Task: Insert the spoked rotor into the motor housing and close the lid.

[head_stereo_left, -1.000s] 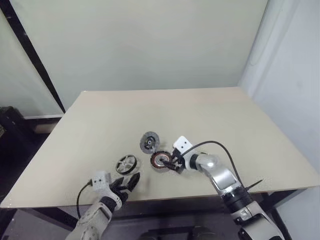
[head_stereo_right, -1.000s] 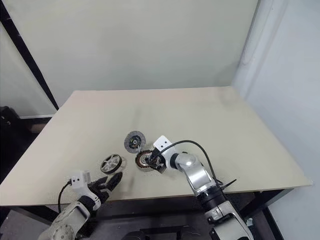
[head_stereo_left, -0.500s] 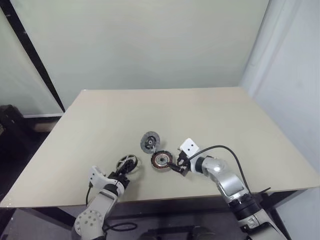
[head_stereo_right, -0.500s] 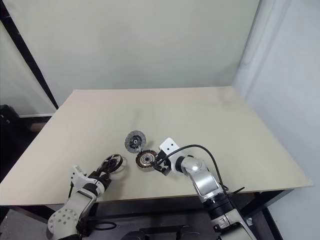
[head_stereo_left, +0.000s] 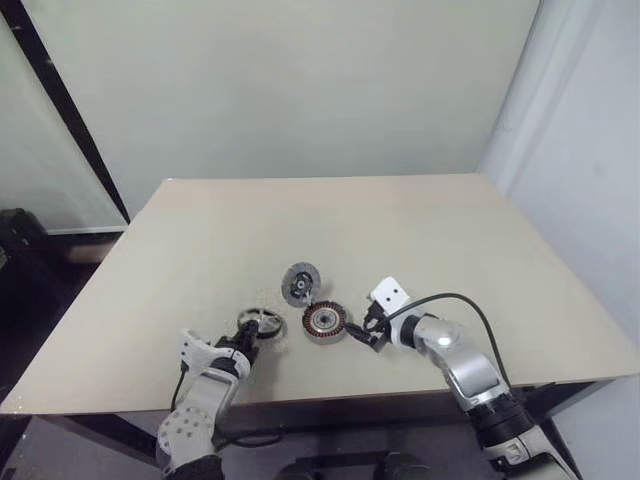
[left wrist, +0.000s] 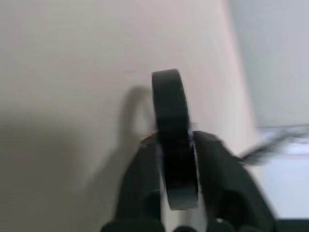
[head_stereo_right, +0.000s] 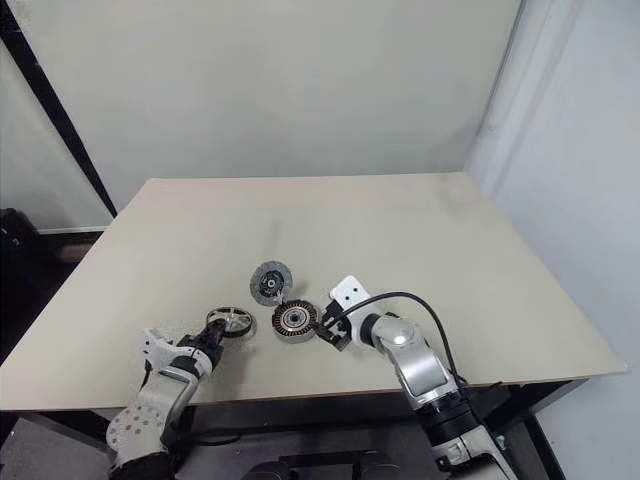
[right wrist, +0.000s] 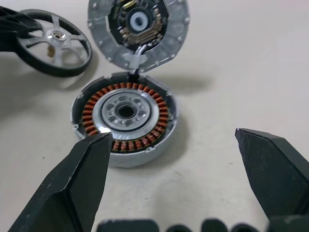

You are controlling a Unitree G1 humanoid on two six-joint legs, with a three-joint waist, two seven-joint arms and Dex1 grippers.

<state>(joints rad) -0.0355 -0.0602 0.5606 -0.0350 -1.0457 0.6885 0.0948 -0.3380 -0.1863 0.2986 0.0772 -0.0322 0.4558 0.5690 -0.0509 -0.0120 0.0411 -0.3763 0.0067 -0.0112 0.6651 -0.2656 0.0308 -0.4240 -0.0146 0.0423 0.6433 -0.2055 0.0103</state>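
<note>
The spoked rotor (head_stereo_left: 258, 322), a dark ring with silvery spokes, is held just off the table near its front edge, left of the motor housing (head_stereo_left: 323, 321). My left gripper (left wrist: 175, 140) is shut on the rotor's dark rim (left wrist: 171, 121), one finger on each side. The housing (right wrist: 125, 116) shows copper windings around a pale centre. Its round lid (right wrist: 137, 29) stands open just behind it. My right gripper (right wrist: 174, 142) stands open a little to the right of the housing, apart from it, with nothing between its fingers.
The beige table (head_stereo_left: 420, 230) has free room behind and to both sides of the parts. Its front edge (head_stereo_left: 330, 398) runs close under both grippers. A black cable (head_stereo_left: 460, 300) loops over the right wrist.
My left gripper went forward to the rotor, rolled over and shut on its rim. My right gripper drew back a little to the right, away from the housing, still open.
</note>
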